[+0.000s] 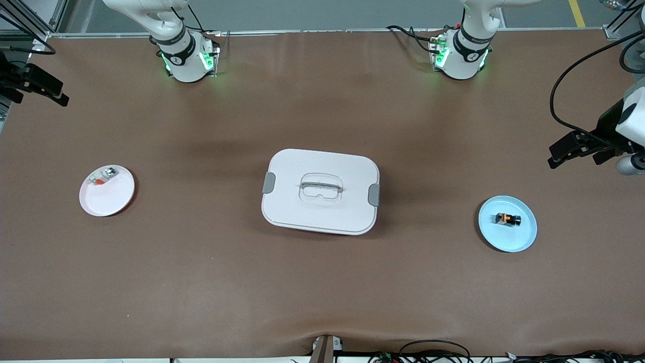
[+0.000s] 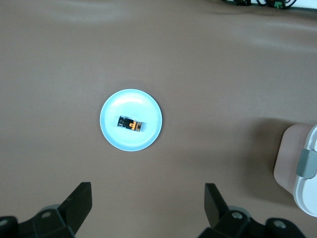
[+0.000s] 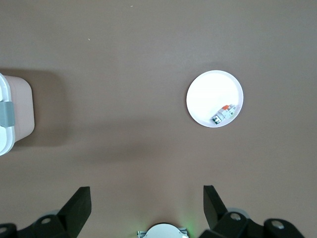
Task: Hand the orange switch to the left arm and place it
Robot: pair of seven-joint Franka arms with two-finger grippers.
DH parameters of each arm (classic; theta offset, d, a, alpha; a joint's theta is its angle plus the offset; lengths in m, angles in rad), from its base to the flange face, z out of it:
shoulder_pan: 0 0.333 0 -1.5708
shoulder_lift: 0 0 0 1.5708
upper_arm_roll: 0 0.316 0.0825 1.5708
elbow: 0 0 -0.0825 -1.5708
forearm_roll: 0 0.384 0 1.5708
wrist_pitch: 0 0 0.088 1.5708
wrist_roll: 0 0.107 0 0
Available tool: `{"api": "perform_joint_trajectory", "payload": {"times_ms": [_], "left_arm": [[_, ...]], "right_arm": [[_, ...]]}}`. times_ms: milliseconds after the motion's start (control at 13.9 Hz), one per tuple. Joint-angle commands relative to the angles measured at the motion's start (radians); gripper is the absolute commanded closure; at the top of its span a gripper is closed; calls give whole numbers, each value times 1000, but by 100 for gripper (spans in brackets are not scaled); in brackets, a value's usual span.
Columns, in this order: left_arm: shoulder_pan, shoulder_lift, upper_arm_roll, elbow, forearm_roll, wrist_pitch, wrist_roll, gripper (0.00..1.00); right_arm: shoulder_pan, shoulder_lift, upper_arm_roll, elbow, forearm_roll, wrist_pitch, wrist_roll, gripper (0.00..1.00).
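**A:** On the pale blue plate [image 1: 508,224] toward the left arm's end of the tabletop [image 1: 322,282] your orange switch [image 1: 507,219] lies on its side; nothing is touching it; the left claw [image 2: 148,198] hangs above it with fingers spread wide and empty.

**B:** And the right one?

**A:** The right claw [image 3: 147,198] waits up over its own end, equally wide, near the white plate [image 1: 107,190] that carries a small white-silver part [image 1: 102,176]; don't mistake that part for the switch.

**B:** What could go wrong for you?

**A:** The switch is tiny; I'd judge a slightly off-centre pinch could make it roll on the plate or squirt out; the white lidded box [image 1: 321,191] sits mid-table between the plates, so a low handover path would likely clip its lid or handle.

**B:** Which way does it point?

**A:** Its long axis runs roughly along the tabletop's length, slightly skewed; the orange shows mid-body in both views, so I can't tell which end is its face.
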Motion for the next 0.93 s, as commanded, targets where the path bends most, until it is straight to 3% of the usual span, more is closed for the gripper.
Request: {"api": "perform_joint_trajectory", "payload": {"times_ms": [0,860], "left_arm": [[-1,0,2,49,-16,-45,10,0],[2,8,6,44,-5,-46,21,0]], "right_arm": [[-2,-19,-1,-13,-8,5,-13,0],[-5,-19,-2,-12,-8,5,-13,0]]}}
